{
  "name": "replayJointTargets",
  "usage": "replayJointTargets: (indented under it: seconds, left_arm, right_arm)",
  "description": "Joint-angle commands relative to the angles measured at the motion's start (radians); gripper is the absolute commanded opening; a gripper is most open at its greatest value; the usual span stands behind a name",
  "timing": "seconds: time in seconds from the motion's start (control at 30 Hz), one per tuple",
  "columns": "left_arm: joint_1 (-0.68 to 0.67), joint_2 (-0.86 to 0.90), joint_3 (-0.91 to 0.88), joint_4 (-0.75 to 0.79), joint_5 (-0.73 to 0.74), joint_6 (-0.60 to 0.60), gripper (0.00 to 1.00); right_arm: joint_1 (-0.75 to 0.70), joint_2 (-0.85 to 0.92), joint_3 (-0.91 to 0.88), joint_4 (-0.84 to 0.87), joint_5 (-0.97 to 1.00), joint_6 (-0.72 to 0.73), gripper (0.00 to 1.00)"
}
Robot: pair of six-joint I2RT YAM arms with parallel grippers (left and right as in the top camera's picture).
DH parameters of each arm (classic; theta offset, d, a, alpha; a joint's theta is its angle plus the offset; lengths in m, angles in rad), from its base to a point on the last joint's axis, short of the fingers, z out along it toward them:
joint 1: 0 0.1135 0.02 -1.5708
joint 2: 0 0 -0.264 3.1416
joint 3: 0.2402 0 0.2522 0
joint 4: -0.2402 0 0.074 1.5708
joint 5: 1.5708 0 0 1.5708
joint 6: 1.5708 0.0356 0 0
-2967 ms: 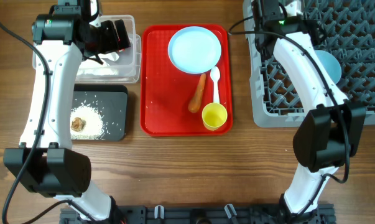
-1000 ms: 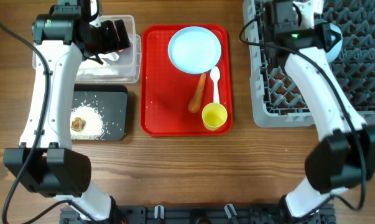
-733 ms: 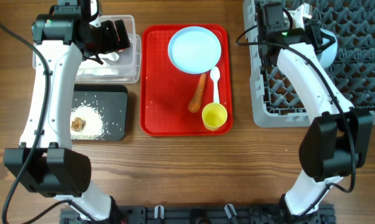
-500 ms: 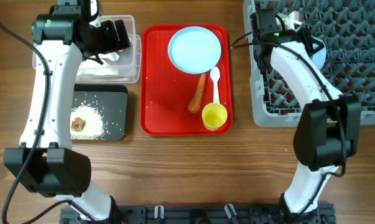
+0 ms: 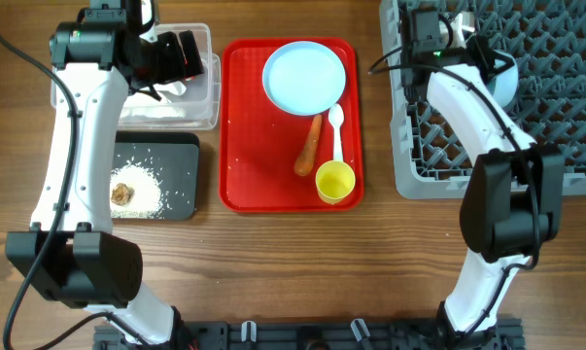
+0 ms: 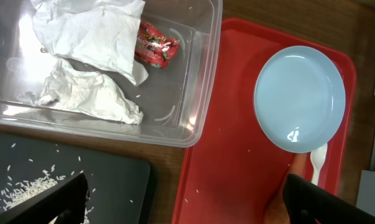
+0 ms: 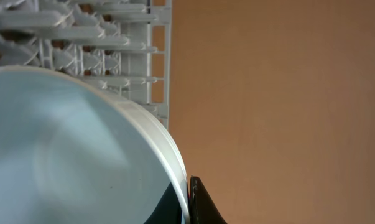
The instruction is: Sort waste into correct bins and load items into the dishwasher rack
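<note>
Under my right pincer, clamped on the rim of the light-blue bowl, stands the rack; I think such a thin edge grip could slip, dropping the bowl crooked across the pegs.

Flat red serving tray: left half bare; orange carrot, white plastic spoon and small yellow cup crowd its right.

Light-blue bowl blurred, cut off at left and bottom edges
</note>
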Motion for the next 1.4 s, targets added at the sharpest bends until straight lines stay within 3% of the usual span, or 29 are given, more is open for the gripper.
replayJointTargets:
  seconds: [0.0,0.3,0.33,0.37,0.4,0.43,0.5,0.67,0.97,1.17,1.27,1.37]
  left_arm:
    - [0.003,0.004,0.0,-0.001,0.001,-0.002,1.0]
    - [0.003,0.004,0.0,0.0,0.002,-0.002,1.0]
    - [0.003,0.004,0.0,0.0,0.002,-0.002,1.0]
    - [0.003,0.004,0.0,-0.001,0.002,-0.002,1.0]
    - [0.003,0.004,0.0,0.0,0.002,-0.002,1.0]
    - [0.003,0.004,0.0,0.0,0.002,-0.002,1.0]
    - [0.003,0.004,0.0,-0.001,0.002,-0.002,1.0]
    - [0.003,0.004,0.0,-0.001,0.002,-0.002,1.0]
    - [0.003,0.004,0.0,-0.001,0.002,-0.002,1.0]
    - [0.003,0.004,0.0,0.0,0.002,-0.002,1.0]
    - [0.003,0.004,0.0,0.0,0.002,-0.002,1.0]
    - [0.003,0.004,0.0,0.0,0.002,-0.002,1.0]
  right_arm:
    - [0.021,0.014,-0.081,-0.002,0.031,-0.01,0.04]
    - [0.099,0.014,-0.113,0.008,0.02,-0.009,0.06]
    - [0.113,0.014,-0.113,0.008,0.007,-0.009,0.12]
    - [0.13,0.014,-0.113,0.008,0.0,-0.009,0.34]
    - [0.151,0.014,-0.113,0.011,-0.008,-0.009,0.69]
    - [0.165,0.014,-0.113,0.023,-0.011,-0.009,0.82]
    - [0.187,0.014,-0.113,0.048,-0.021,-0.011,0.9]
    - [0.229,0.008,-0.104,0.119,-0.081,-0.008,0.94]
    - [0.253,-0.163,-0.103,0.499,-0.171,-0.013,0.96]
    - [0.343,-0.242,-0.103,0.197,-0.895,0.367,1.0]
    - [0.344,-0.293,-0.103,0.05,-1.184,0.407,1.0]
    - [0.344,-0.367,-0.103,-0.031,-1.299,0.418,1.0]
